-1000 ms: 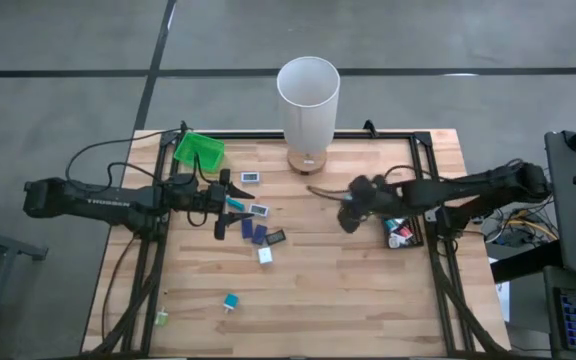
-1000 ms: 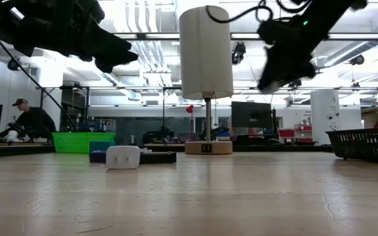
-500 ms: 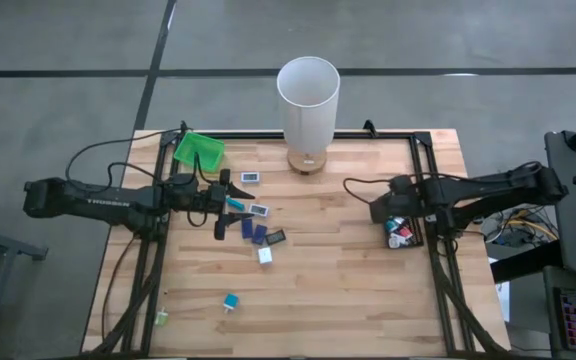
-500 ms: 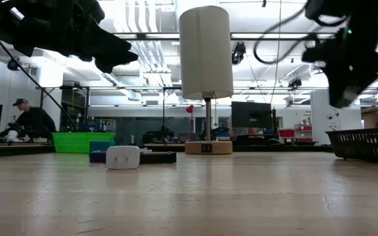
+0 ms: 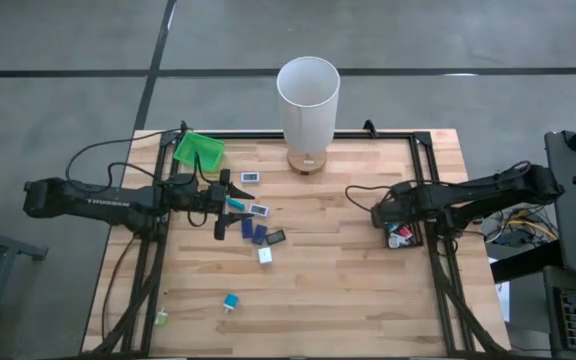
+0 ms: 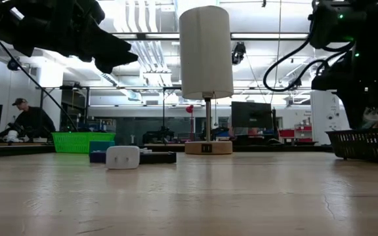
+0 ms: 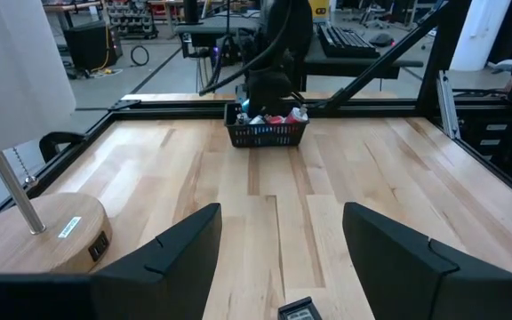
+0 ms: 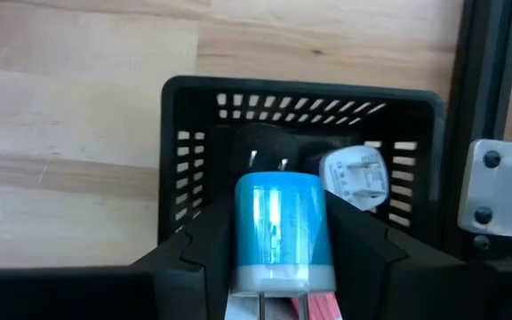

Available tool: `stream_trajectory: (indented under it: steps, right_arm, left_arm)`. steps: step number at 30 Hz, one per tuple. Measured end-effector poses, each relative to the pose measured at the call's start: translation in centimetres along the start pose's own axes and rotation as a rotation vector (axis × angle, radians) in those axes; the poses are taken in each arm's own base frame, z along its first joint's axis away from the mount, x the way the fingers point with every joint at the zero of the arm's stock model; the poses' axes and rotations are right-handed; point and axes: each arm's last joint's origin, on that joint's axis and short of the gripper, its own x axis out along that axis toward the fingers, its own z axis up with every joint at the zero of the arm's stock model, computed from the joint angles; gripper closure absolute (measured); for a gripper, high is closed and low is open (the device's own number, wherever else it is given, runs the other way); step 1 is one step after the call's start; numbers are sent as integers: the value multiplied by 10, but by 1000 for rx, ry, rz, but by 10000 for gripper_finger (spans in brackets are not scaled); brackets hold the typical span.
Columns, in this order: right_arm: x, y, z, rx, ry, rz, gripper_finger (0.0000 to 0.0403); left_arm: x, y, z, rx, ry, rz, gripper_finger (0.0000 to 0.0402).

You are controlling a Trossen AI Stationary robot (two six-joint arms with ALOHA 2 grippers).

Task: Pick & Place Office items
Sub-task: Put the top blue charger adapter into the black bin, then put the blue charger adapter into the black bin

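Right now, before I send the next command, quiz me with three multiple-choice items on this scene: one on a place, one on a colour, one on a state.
1. Where is the right end effector?
A. over the black basket
B. over the green tray
C. beside the lamp

2. What colour is the plug adapter it holds?
A. red
B. blue with a white base
C. green

3. How is the left end effector?
A. shut on a charger
B. open and empty
C. out of view

Answers: 1 A, the right wrist view looks down into the basket. 2 B, its body between the fingers is blue. 3 B, bare table shows between its fingers.
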Motion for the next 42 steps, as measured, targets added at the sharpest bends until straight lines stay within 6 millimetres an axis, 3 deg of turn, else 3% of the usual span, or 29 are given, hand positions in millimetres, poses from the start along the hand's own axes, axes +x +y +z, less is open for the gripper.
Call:
stream_trajectory:
  steps: [8,18,25,33,42]
  right_arm:
    - [3,2,-1,0,13,8,263]
    - [5,6,-1,-23,-13,21,201]
    - [4,5,0,-20,-40,17,192]
    - [-16,12,8,-34,-106,42,204]
    - [-37,37,17,-296,-376,205,206]
  left_arm:
    - [0,0,0,0,1,0,158]
    - [0,0,0,0,1,2,158]
    - [0,0,0,0,1,2,158]
    - [0,0,0,0,1,2,158]
    - [0,0,0,0,1,1,158]
